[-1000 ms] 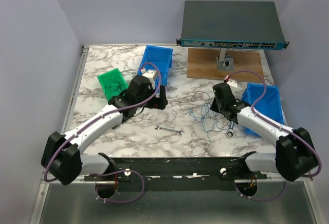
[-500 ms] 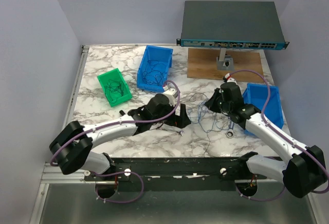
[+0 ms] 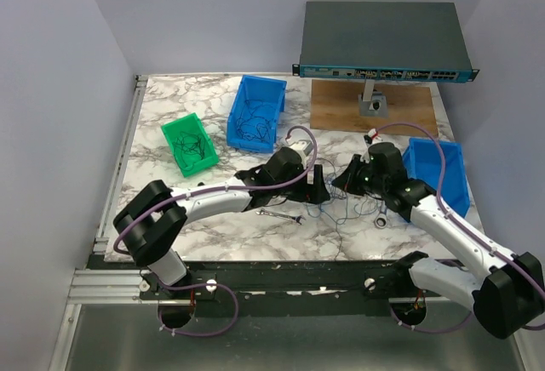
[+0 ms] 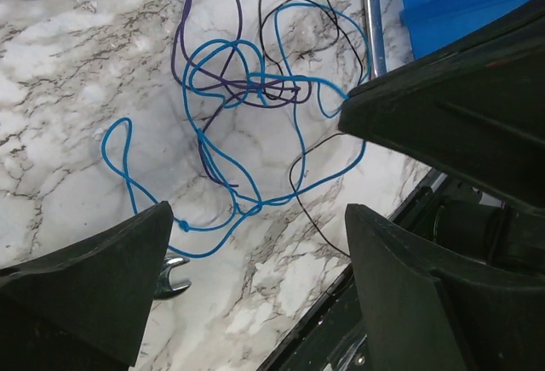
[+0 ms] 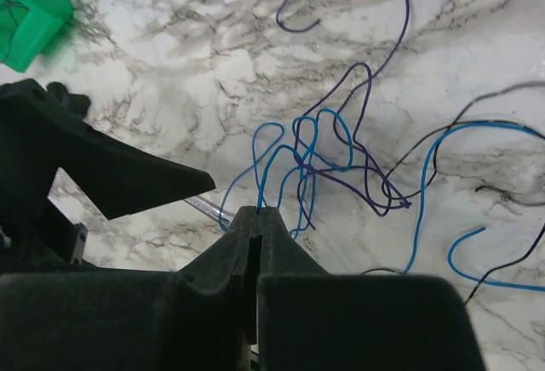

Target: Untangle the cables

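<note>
We're at the pulling-apart step, right in the middle of the tabletop! The cables lie in a loose knot of blue, black and dark purple strands between the two arms, just beyond the small wrench. The right fingers are pinched tight on a blue strand, whose loops rise from the pinch straight into the knot. The left fingers hang spread wide directly above the tangle, with nothing between them.

By my read, the right side is the anchor and the left has to choose. It needs one single strand, best a black or purple one lying clear of the crossing, then a clean close and a slow draw away from the right. If it catches two strands, the knot will only tighten.

Off to the far left, the green bin holds a few thin dark wires. The blue bin beside it holds some more. A second blue bin sits by the right arm, and I can't tell what's in it.
</note>
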{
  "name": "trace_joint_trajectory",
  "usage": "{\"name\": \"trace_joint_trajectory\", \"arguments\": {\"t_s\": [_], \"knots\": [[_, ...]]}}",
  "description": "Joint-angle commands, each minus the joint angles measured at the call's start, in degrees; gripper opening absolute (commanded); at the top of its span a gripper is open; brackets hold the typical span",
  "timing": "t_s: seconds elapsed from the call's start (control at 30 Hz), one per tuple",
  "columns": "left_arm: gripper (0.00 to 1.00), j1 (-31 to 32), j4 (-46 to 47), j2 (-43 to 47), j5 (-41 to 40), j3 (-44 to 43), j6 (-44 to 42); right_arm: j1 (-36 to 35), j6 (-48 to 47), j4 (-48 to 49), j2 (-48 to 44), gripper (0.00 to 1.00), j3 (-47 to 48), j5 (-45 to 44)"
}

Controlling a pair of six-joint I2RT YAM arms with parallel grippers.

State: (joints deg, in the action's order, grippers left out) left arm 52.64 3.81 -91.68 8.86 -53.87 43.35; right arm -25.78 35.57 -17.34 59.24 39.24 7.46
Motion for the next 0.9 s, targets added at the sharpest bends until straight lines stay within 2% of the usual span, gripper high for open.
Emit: {"name": "trace_joint_trajectory", "arguments": {"t_s": [0.0, 0.2, 0.3, 0.4, 0.5, 0.57, 0.6, 0.67, 0.77, 0.8, 0.87], "knots": [[0.84, 1.9, -2.6, -1.1, -0.1, -1.7, -1.4, 0.0, 1.1, 1.4, 0.8, 0.01, -3.1, 2.8], [0.69, 4.8, -10.1, -6.4, -4.4, -7.7, -5.0, 0.0, 2.3, 3.2, 1.0, 0.01, -3.3, 3.6], [0.66, 5.8, -12.0, -8.9, -6.5, -9.5, -4.2, 0.0, 2.4, 3.0, 1.3, 0.01, -2.4, 2.5], [0.58, 6.5, -12.3, -9.8, -8.4, -9.3, -2.6, 0.0, 2.4, 2.3, 1.8, 0.01, -1.5, 1.3], [0.36, 6.5, -12.5, -10.0, -12.0, -8.7, -2.4, 0.0, 2.5, 2.6, 2.2, 0.03, -1.5, 1.4], [0.11, 6.5, -13.5, -9.9, -13.7, -9.0, -3.0, 0.0, 2.5, 2.6, 2.3, 0.07, -1.8, 1.1], [0.00, 6.5, -14.1, -9.7, -14.8, -8.9, -3.1, 0.0, 2.3, 2.6, 2.1, 0.10, -1.9, 0.5], [0.00, 6.5, -13.3, -8.0, -16.6, -7.3, -3.3, 0.0, 2.0, 1.8, 2.0, 0.18, -1.8, -2.0], [0.00, 6.1, -11.8, -4.4, -17.6, -4.8, -4.6, 0.1, 0.4, -0.3, 1.3, 0.55, -1.4, -7.1], [0.00, 5.9, -11.7, -3.7, -17.1, -4.4, -5.0, 0.1, 0.0, -0.6, 1.1, 0.65, -1.6, -9.4], [0.00, 5.1, -12.1, -3.0, -15.7, -4.3, -5.4, 0.1, -0.7, -0.9, 0.8, 0.74, -2.0, -12.0]]}}
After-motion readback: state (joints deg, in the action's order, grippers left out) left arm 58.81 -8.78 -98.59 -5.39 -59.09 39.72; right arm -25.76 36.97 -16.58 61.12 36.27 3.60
